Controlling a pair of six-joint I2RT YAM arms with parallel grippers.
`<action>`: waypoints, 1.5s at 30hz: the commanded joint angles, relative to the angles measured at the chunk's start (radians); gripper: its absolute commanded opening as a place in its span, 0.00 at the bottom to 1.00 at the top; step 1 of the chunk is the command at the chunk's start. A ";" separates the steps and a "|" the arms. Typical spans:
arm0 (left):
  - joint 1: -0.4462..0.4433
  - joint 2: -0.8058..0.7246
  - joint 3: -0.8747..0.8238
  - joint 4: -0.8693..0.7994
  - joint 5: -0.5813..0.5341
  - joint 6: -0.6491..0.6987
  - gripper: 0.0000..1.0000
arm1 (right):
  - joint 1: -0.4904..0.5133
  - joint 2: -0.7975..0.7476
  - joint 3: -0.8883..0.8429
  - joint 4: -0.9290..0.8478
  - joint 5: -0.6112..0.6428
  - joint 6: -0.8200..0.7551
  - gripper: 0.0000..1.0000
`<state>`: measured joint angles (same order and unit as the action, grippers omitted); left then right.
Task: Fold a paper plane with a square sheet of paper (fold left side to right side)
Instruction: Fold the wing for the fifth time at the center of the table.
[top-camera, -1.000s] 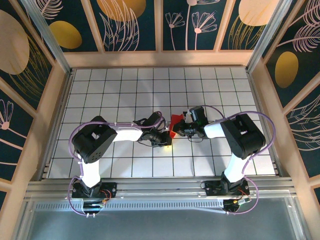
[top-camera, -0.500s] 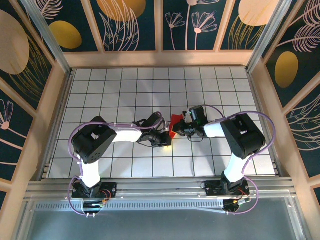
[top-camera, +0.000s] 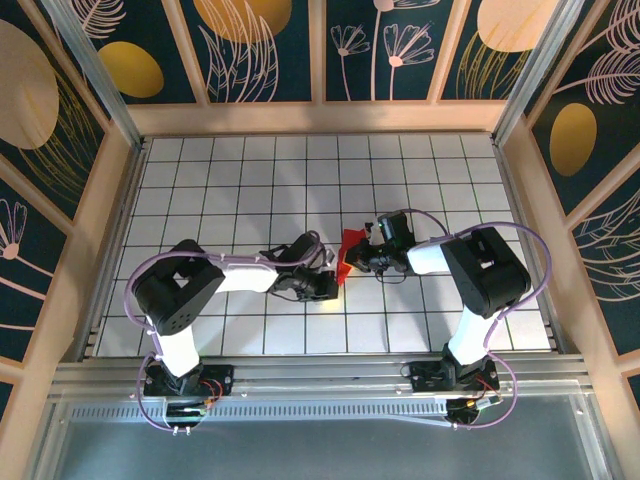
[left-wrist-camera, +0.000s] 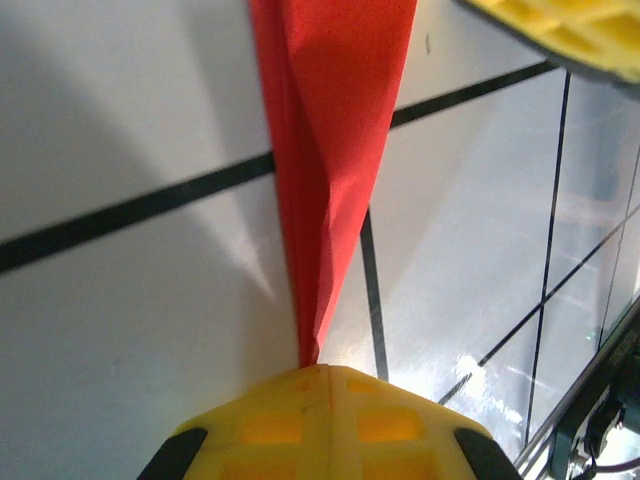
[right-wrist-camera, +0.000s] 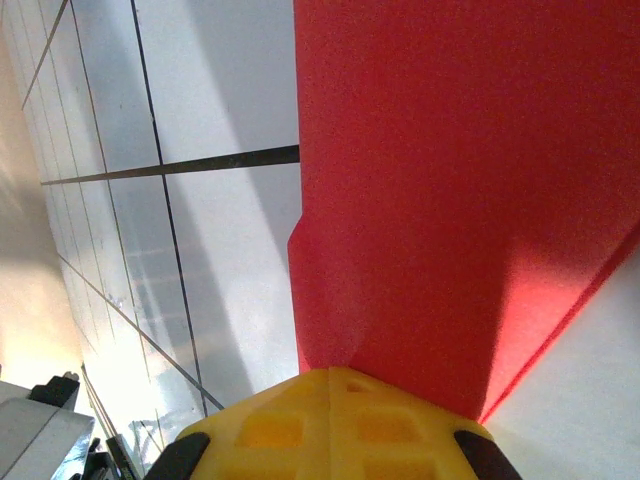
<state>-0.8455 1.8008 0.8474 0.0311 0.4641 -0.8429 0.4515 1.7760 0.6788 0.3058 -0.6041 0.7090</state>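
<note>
My paper plane (top-camera: 348, 246) looks nearly folded, a slim creased dart; my left jaws clamp its seven o'clock tip, my right jaws its four o'clock edge.

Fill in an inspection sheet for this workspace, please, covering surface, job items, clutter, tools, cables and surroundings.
Surface: white tiled table with dark grid lines.
Job's things: red paper, folded into a narrow creased shape, at the table's middle between the two arms.
Clutter: nothing seen.
Tools: left tool shut on the paper's tapered point; right tool shut on a broader folded part.
Cables: purple cables loop along both arms; no snag seen.
Surroundings: wooden-framed dark floral panels; metal rail at the near edge.
</note>
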 joint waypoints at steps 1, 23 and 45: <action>-0.007 -0.053 -0.032 -0.089 0.025 -0.014 0.00 | 0.012 0.065 -0.025 -0.137 0.092 -0.031 0.00; 0.072 0.101 0.189 -0.074 0.087 0.063 0.00 | 0.018 0.066 -0.022 -0.134 0.089 -0.023 0.00; 0.067 0.135 0.083 -0.108 -0.037 0.049 0.00 | 0.011 -0.134 0.050 -0.189 0.123 -0.057 0.00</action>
<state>-0.7761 1.9133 0.9749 0.0231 0.5148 -0.7933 0.4625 1.7008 0.7307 0.1509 -0.5228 0.6781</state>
